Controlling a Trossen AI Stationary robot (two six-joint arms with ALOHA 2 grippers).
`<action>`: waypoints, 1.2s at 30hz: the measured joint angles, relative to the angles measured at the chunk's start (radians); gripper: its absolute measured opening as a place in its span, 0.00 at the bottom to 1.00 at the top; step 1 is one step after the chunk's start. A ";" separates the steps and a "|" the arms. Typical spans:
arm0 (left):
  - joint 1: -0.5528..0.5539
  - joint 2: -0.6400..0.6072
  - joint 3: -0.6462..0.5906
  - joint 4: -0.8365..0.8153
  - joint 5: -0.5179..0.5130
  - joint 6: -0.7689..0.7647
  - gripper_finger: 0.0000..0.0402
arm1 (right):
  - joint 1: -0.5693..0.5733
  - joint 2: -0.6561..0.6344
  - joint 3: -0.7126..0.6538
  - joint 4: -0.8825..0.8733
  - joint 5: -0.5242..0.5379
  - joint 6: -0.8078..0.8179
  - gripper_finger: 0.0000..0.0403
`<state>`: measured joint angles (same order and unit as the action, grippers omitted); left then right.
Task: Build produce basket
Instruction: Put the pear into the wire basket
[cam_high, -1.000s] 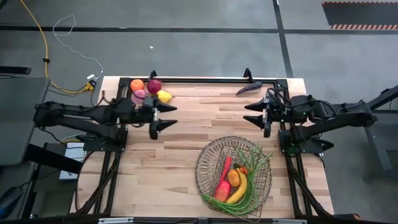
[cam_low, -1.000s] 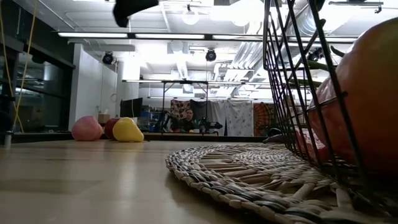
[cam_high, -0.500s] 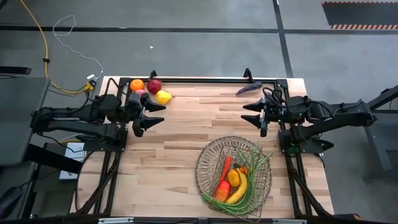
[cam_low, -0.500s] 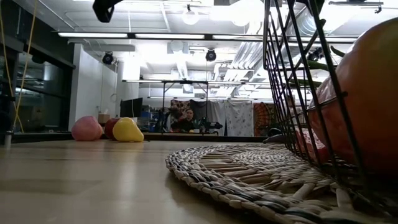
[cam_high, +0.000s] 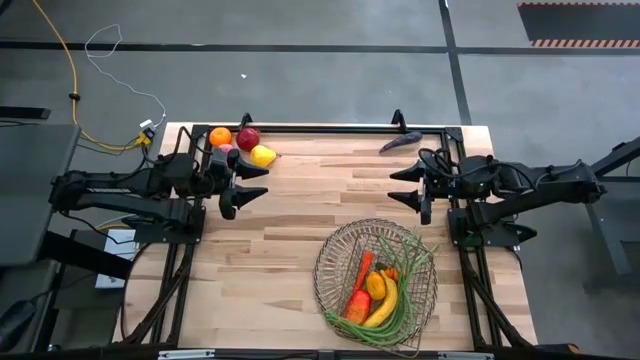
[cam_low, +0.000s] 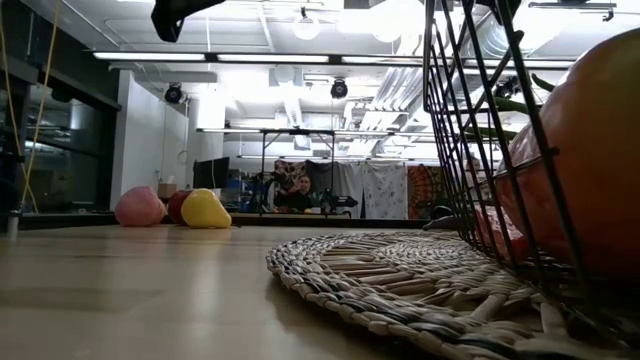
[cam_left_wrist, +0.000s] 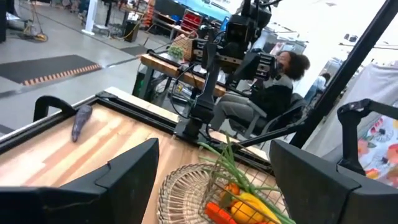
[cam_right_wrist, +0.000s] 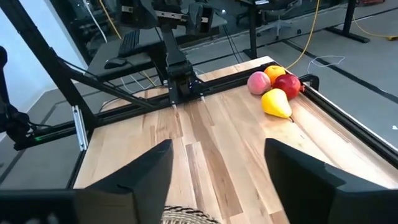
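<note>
My left gripper has pulled back toward the far-left fruit pile, jaws apart, empty. Yellow plastic pear sits just beyond them, next pick I judge. My right gripper hovers with jaws apart; angular wire-mesh basket lies nearer the front edge. No readable writing.

No text, label, brand, number or sign can be read anywhere.
</note>
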<state>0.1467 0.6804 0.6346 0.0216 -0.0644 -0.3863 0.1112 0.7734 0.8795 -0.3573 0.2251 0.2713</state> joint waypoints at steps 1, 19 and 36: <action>0.001 0.000 0.000 0.000 -0.001 0.009 0.73 | 0.000 0.000 0.000 -0.001 0.000 0.009 0.65; 0.148 0.171 0.150 -0.274 -0.301 -0.208 0.73 | 0.000 0.000 0.000 0.002 0.150 0.110 0.95; 0.715 0.755 0.348 -0.749 -0.082 -0.142 0.73 | 0.000 0.000 0.000 0.002 0.150 0.069 0.95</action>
<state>0.8622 1.4356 0.9825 -0.7277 -0.1467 -0.5279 0.1110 0.7734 0.8795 -0.3551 0.3750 0.3405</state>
